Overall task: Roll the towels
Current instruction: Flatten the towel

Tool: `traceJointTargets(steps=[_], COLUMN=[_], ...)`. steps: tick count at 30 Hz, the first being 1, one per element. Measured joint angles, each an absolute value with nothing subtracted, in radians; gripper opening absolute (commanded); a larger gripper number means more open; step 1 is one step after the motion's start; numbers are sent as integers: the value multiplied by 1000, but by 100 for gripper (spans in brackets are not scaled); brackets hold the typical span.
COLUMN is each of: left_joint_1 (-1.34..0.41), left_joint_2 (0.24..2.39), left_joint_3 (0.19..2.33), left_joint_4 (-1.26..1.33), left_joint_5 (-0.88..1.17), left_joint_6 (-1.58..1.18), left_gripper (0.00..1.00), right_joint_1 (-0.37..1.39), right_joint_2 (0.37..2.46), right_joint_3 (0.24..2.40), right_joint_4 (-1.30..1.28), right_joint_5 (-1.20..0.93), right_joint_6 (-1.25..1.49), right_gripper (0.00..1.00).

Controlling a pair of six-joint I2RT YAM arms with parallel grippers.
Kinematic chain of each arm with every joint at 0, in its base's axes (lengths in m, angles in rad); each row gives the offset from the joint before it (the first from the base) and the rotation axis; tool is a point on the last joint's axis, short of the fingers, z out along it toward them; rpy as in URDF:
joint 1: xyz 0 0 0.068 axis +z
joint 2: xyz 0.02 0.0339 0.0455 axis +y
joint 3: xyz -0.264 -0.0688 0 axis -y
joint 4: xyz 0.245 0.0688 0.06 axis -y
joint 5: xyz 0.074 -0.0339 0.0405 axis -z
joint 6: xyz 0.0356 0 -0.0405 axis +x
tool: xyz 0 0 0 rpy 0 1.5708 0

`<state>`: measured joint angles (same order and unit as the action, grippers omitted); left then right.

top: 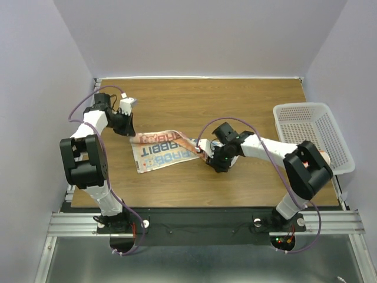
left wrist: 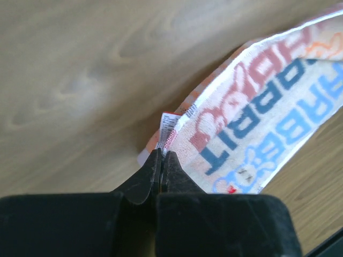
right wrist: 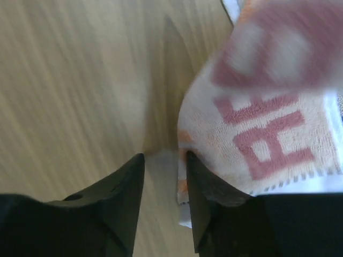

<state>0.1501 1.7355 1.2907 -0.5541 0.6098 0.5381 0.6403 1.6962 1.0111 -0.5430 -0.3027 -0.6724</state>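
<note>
Left gripper (left wrist: pixel 162 156) is pinched shut on the corner of the towel (top: pixel 165 150) farthest from the basket (top: pixel 306 112). The towel lies spread, lettering up, well apart from the basket. At its basket-side end the right gripper (right wrist: pixel 164 156) stands parted, with cloth resting on one finger and nothing between. Rolling looks barely begun; next, that gripper needs a real bite on the edge.

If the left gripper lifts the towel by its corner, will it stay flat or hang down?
Probably hang limp: the towel lies folded and wavy. It looks thin and light, so the corner pinch of the left gripper should carry it. Its looped pile likely drags on the table.
</note>
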Motion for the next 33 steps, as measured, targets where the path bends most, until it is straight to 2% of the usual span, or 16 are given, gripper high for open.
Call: traceJointTargets(steps=[3,4,9,13,15,20,24,33], left_joint_1=[150,151,152,152,152,152,152,152], left_joint_2=[1736,1736,1736,1737,1738,1738,1738,1738], left_joint_3=[1221,1211,1214,1241,1256,1271,1271,1271], left_joint_4=[-562,-570,-567,-570,-569,-569,-570,-572], left_joint_5=[594,591,590,591,593,595,595,595], left_joint_6=[562,567,579,580,580,580,580,580], left_gripper=[0,0,0,0,0,0,0,0], right_joint_1=[646,630,500,438,434,446,447,447], right_joint_2=[1632,1614,1573,1580,1604,1756,1861,1887], right_joint_3=[982,984,1114,1262,1309,1362,1362,1363], right_joint_4=[-552,-559,-605,-597,-596,-600,-622,-636], right_joint_5=[-299,-300,-394,-462,-496,-495,-455,-395], right_joint_6=[-675,-664,-574,-501,-484,-445,-404,-358], right_gripper=[68,68,56,55,53,43,42,42])
